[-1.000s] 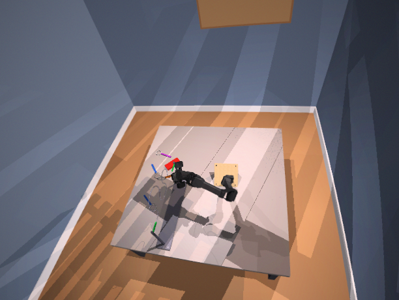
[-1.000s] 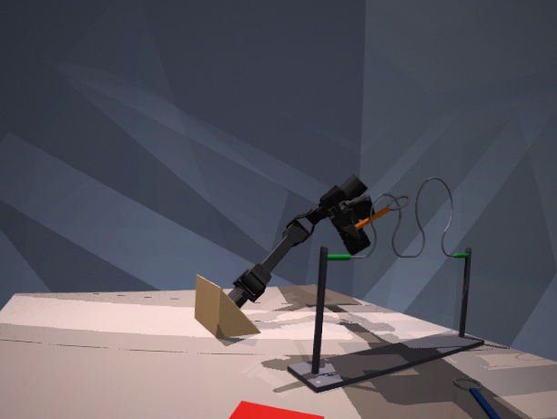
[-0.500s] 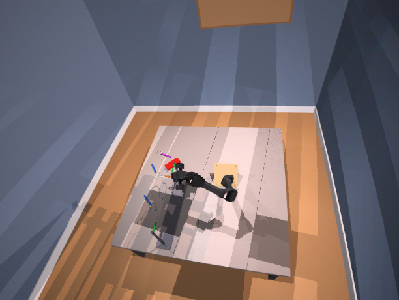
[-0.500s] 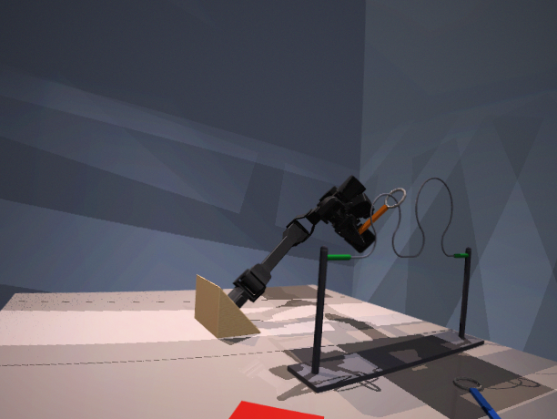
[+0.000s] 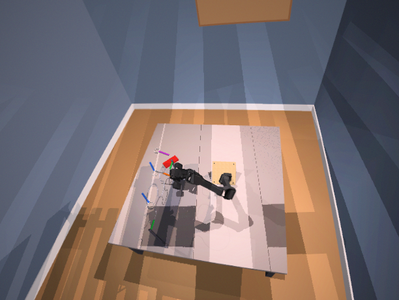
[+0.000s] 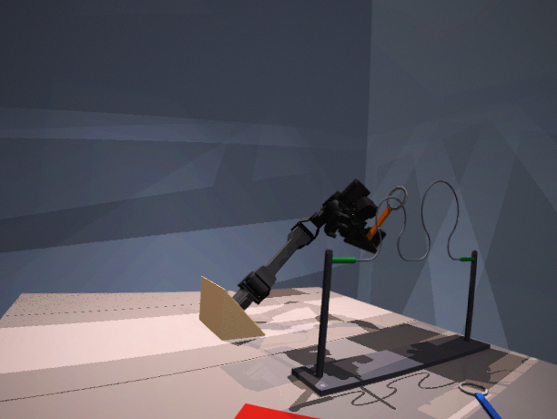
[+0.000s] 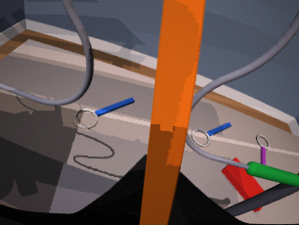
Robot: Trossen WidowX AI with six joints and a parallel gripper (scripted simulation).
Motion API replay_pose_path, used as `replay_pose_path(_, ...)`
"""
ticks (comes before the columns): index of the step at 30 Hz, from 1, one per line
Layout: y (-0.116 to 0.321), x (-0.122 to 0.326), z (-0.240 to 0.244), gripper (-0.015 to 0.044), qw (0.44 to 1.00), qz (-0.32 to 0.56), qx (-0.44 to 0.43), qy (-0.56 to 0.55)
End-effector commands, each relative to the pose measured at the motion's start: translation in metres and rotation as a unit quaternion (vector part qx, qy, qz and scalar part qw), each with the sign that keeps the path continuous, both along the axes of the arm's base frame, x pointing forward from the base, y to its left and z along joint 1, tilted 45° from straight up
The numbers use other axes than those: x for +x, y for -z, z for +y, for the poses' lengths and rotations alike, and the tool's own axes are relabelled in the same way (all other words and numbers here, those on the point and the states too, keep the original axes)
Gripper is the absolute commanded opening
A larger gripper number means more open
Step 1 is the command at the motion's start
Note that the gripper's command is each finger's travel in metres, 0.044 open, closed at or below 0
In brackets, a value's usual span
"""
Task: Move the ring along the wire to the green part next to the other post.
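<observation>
Gripper (image 5: 171, 174) (image 6: 375, 240) (image 7: 153, 162): clamping orange handle (image 5: 165, 174) (image 6: 379, 223) (image 7: 176, 73) at its end, presumably keeping fingers off the wire (image 6: 458, 209) (image 7: 89, 54).
Ring (image 6: 397, 198): hanging around the grey stretch's first hump, apparently, contact unclear.
Red block (image 5: 170, 162) (image 6: 273, 412) (image 7: 242, 184): lying toward the table's left edge.

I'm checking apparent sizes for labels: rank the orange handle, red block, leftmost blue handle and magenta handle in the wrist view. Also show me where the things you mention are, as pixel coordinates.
1. Orange handle (image 5: 166, 174) (image 6: 379, 223) (image 7: 176, 73), held close to the camera
2. Red block (image 5: 170, 162) (image 6: 278, 412) (image 7: 242, 185)
3. Leftmost blue handle (image 5: 145, 197) (image 7: 114, 107)
4. Magenta handle (image 5: 163, 152) (image 7: 263, 156)
</observation>
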State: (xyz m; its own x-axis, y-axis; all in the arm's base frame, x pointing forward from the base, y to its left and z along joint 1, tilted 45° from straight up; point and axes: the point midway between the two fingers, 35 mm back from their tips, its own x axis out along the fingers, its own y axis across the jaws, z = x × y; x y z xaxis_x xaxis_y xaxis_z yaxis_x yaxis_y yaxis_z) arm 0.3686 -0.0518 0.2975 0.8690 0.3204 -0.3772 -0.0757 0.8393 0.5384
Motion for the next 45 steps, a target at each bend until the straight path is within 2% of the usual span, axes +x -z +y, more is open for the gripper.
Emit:
replay_pose_path(1,-0.003,-0.001,0.006,-0.0150,0.999,-0.001,0.046,-0.001)
replay_pose_path(23,-0.024,0.000,0.026,-0.0150,0.965,-0.009,0.264,0.003)
replay_pose_path(45,-0.052,0.000,0.035,-0.0150,0.884,-0.016,0.468,0.006)
